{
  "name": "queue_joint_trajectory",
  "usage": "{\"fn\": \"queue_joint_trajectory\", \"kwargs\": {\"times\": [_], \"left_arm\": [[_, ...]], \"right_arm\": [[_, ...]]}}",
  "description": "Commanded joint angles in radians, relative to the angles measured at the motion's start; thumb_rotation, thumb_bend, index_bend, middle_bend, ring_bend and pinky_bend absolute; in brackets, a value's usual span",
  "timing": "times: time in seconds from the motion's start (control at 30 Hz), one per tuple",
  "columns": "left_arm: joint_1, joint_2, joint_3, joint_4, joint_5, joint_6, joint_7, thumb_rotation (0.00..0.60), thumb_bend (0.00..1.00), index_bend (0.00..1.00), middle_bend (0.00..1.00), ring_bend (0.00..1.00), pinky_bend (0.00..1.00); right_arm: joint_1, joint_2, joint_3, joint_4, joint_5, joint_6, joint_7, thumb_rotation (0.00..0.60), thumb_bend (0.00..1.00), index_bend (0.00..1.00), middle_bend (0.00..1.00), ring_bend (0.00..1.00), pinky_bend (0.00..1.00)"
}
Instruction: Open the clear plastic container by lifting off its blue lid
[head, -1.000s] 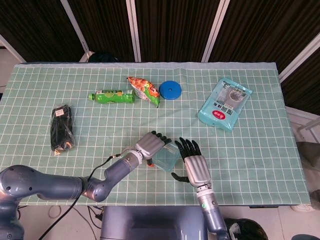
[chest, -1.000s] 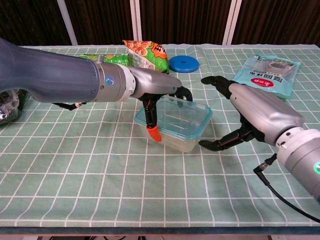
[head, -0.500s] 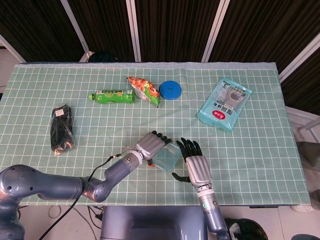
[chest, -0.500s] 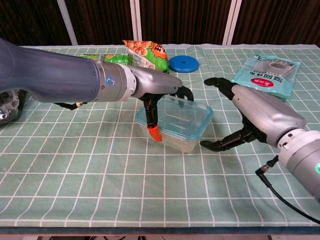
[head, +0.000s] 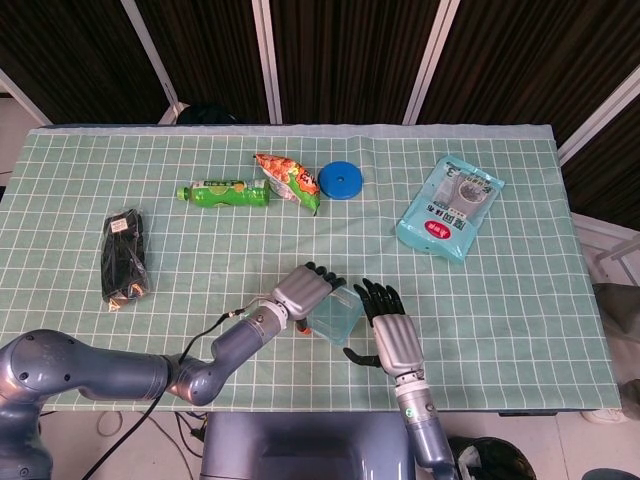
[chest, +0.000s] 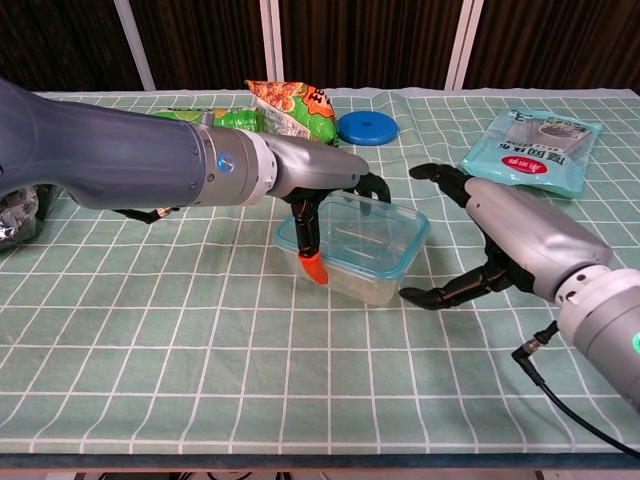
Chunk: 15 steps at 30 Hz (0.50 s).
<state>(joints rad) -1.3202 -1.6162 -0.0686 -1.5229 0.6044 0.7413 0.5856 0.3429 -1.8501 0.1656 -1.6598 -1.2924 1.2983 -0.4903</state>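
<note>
The clear plastic container (chest: 372, 262) (head: 333, 312) with its blue-rimmed lid (chest: 412, 236) stands near the table's front edge. My left hand (chest: 312, 181) (head: 303, 290) grips its left end, fingers draped over the far rim and the orange-tipped thumb (chest: 314, 267) pressed on the near wall. My right hand (chest: 512, 236) (head: 392, 332) is just right of the container with its fingers apart and nothing in it. Its thumb tip lies close to the container's lower right corner. I cannot tell whether it touches.
At the back lie a blue disc (head: 340, 180), a snack bag (head: 288, 180) and a green bottle (head: 225, 193). A light blue pouch (head: 450, 207) lies at the back right, a black bundle (head: 127, 256) at the left. A cable trails from the right wrist (chest: 560, 395).
The container and my left hand have shifted slightly to the right. My right hand has drifted a little right and lower, still holding nothing.
</note>
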Motion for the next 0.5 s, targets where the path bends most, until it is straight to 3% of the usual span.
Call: {"fn": "queue_joint_trajectory", "kwargs": {"times": [0.03, 0.5], "left_arm": [[0.000, -0.002, 0.001, 0.000, 0.000, 0.003, 0.000, 0.600, 0.09, 0.23, 0.28, 0.27, 0.41], [-0.008, -0.011, 0.004, -0.001, -0.001, 0.005, 0.003, 0.600, 0.09, 0.23, 0.28, 0.27, 0.41]], "right_arm": [[0.001, -0.002, -0.001, 0.000, 0.003, 0.001, 0.001, 0.600, 0.28, 0.00, 0.00, 0.00, 0.00], [0.006, -0.004, 0.001, -0.004, 0.014, 0.007, 0.007, 0.600, 0.28, 0.00, 0.00, 0.00, 0.00]]}}
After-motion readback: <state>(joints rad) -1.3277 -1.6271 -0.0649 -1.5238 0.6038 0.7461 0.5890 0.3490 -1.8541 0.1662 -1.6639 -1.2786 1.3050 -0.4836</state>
